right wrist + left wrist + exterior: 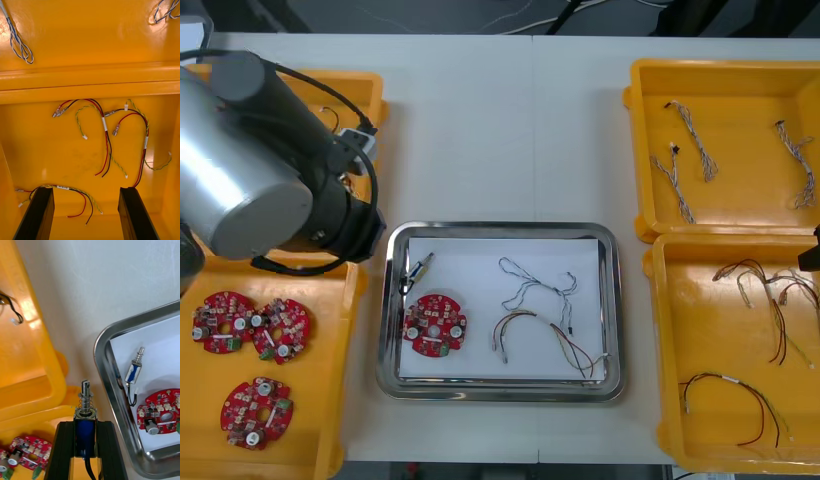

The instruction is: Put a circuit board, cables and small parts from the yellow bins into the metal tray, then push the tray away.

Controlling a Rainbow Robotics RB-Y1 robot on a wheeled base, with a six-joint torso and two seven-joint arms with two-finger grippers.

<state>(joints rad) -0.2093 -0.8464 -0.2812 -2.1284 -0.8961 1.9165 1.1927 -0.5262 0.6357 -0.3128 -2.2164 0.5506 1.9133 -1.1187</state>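
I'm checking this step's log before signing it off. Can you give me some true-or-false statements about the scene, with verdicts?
The left gripper is shut on a small metal part. True.
The metal tray holds no circuit board. False: one red circuit board lies in it.
The right gripper is open over cables in the near right bin. True.
The near left bin holds five circuit boards. False: three circuit boards lie there.

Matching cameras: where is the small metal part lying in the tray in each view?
Front view: small metal part in the tray's far-left corner, beyond the circuit board.
Left wrist view: the part beside that board, past the left gripper holding a second part.
Right wrist view: faces a yellow bin's cables.
Shared landmark: the board.
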